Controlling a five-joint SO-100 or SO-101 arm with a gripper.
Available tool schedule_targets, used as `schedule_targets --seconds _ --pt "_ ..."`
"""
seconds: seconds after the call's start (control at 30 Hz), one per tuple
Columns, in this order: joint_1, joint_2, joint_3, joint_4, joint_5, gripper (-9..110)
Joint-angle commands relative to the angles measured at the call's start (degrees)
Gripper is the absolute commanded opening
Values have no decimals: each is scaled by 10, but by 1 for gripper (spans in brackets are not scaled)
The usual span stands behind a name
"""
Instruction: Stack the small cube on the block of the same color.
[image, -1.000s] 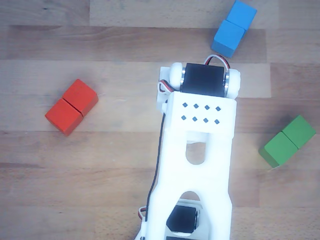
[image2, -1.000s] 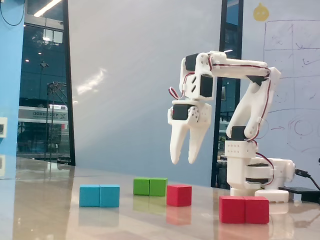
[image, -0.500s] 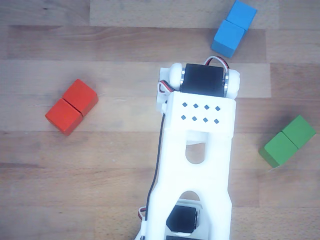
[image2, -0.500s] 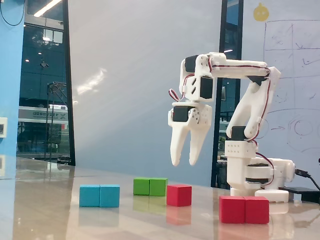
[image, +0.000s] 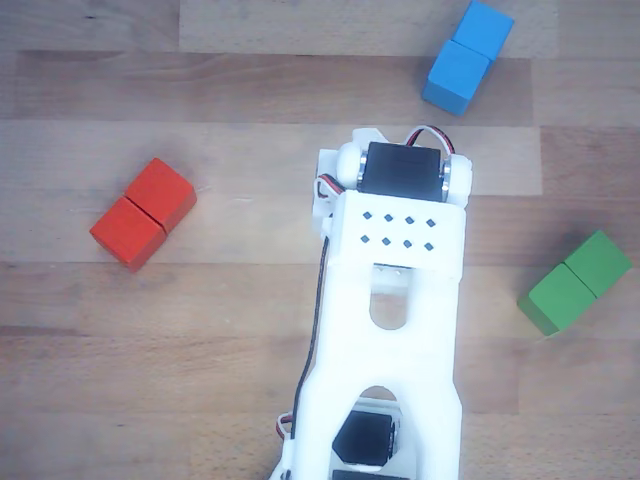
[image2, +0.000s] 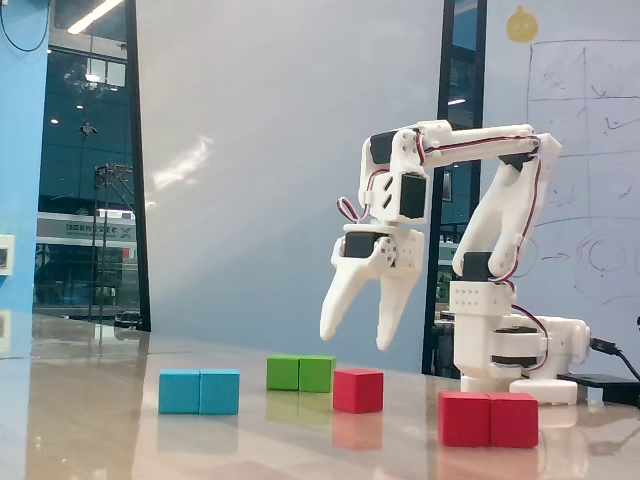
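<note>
The small red-orange cube (image2: 358, 390) sits on the table in the fixed view, in front of the green block. My gripper (image2: 357, 338) hangs straight above it, open and empty, with its fingertips a short way over the cube's top. The red-orange double-length block (image2: 489, 418) lies to the right of the cube and nearer the camera. It also shows at the left of the other view (image: 143, 213), lying diagonally. In the other view my white arm (image: 395, 300) covers the middle, and the small cube and the fingers are hidden beneath it.
A blue double block (image2: 199, 391) lies left of the cube; it is at the top right in the other view (image: 467, 55). A green double block (image2: 300, 373) lies behind the cube; it is at the right in the other view (image: 575, 282). The arm's base (image2: 510, 345) stands at the right.
</note>
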Motion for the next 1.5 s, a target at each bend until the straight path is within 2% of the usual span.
schedule_targets --seconds 0.0,0.67,1.07,1.47 --pt "3 -8 -4 -18 3 38" --pt "6 -120 39 -105 3 38" --pt "6 -120 46 -117 3 20" --pt "11 -114 48 -126 8 18"
